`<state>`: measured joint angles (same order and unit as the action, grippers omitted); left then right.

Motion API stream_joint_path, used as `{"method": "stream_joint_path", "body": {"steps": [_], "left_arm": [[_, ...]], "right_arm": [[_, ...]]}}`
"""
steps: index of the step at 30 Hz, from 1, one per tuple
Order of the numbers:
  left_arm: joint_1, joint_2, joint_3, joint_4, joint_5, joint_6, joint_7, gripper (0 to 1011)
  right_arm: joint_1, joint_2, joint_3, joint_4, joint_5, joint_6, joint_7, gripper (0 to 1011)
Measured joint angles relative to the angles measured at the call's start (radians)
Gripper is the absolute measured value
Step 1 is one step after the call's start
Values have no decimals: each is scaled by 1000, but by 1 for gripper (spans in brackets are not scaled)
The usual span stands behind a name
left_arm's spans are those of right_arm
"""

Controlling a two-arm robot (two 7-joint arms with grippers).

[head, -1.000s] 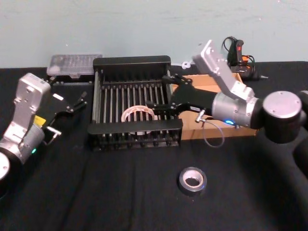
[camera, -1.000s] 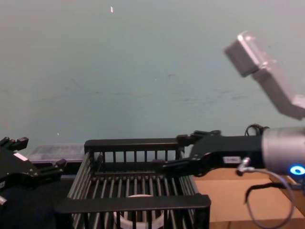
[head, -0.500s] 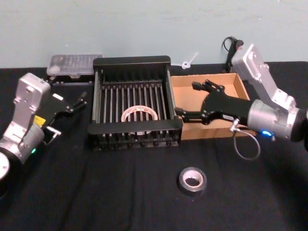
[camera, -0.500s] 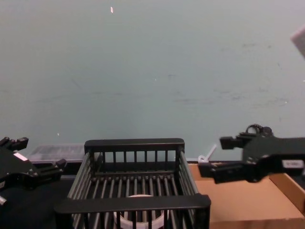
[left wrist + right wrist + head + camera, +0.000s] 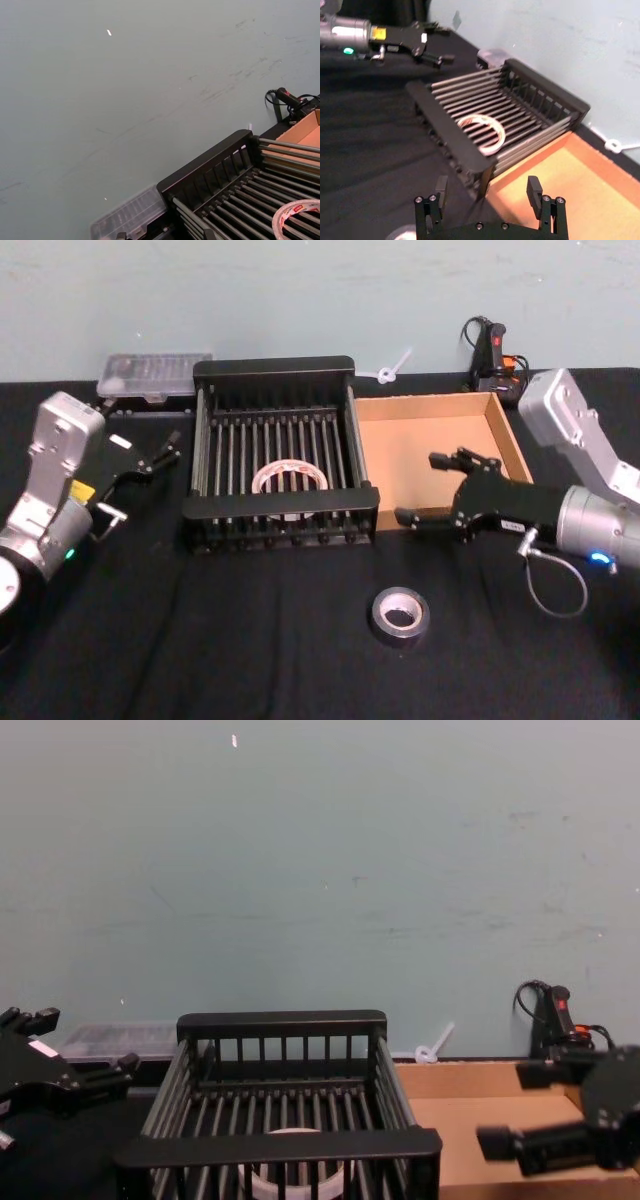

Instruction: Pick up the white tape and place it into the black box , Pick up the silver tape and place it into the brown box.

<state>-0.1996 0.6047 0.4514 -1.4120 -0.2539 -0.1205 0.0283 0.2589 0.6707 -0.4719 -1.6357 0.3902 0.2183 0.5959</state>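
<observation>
White tape (image 5: 290, 477) lies flat on the slatted floor of the black box (image 5: 274, 367), centre of the head view, near the box's front wall. I see it again through the front bars low in the chest view (image 5: 292, 1134).

Silver tape (image 5: 400, 614) sits flat on the black tablecloth (image 5: 250, 640), lower centre of the head view, in front of both boxes and well apart from them.

Brown box (image 5: 497, 425) stands right of centre, just beside the black box.

Right gripper (image 5: 438, 487) hangs over the front left corner of the brown box. I read its fingers as spread wide, nothing between them; the right wrist view shows the gap too (image 5: 487, 191).

Left gripper (image 5: 173, 444) is parked at the left of the head view, just beside the black box's left wall. Fingers apart, holding nothing.

Clear plastic case (image 5: 155, 374) rests at upper left, behind the left gripper.
</observation>
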Motion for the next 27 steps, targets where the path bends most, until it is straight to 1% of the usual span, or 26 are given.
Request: {"method": "stream_joint_path", "body": {"steps": [4,9,16,27], "left_arm": [[0,0,0,0,0,0,0,1001],[0,0,0,0,0,0,0,1001],[0,0,0,0,0,0,0,1001],[0,0,0,0,0,0,0,1001]], "right_arm": [[-12,22,-14,-11,1,17,6,1002],[-18,34,-30,-11,3,37,15,1002],[-15,46,-62,0,4,77,34,1002],[-1,49,-104,27,4,105,53,1002]]}}
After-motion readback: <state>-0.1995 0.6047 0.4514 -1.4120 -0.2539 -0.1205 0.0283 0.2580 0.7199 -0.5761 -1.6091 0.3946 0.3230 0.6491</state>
